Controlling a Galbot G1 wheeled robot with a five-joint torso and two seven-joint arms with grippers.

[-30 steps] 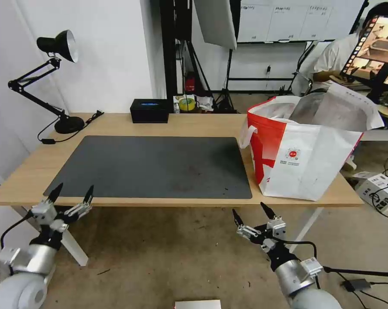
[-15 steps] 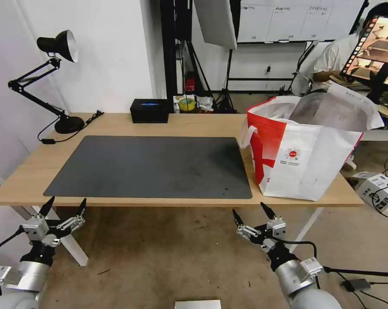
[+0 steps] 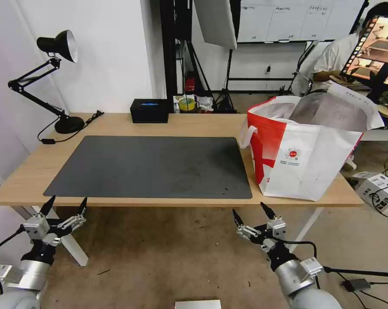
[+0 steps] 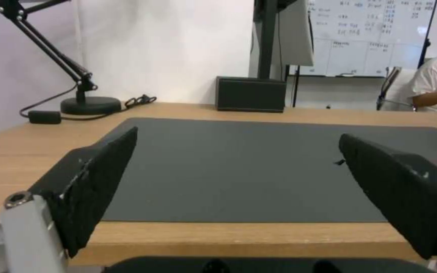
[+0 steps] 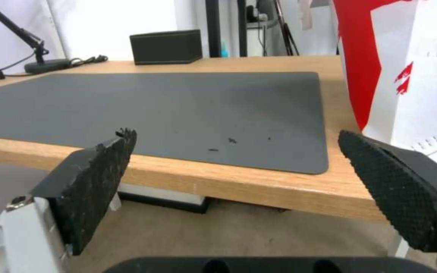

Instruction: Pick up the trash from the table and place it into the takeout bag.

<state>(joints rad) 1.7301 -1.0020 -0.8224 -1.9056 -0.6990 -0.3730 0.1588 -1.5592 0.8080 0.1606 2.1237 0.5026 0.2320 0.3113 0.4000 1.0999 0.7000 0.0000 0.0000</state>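
- Trash is what we look for, and we find none on the table (image 3: 116, 124); we judge it already sits in the takeout bag (image 3: 305, 167), though its contents are hidden from us.
- We hold our left gripper (image 3: 64, 207) in front of the table's near edge at the left end, jaws spread wide and empty.
- We hold our right gripper (image 3: 250, 217) in front of the near edge too, just left of the bag's front corner, jaws likewise wide and empty.
- Ahead of both grippers lies the dark mat (image 3: 151, 167), its long side running left to right, with a few dark crumbs (image 5: 221, 145) on it.
- Beyond, the bag stands upright on the table's right end, mouth open, so our right arm is the nearer one.
- At the far edge stand a black box (image 3: 149, 110) and a desk lamp (image 3: 56, 81).
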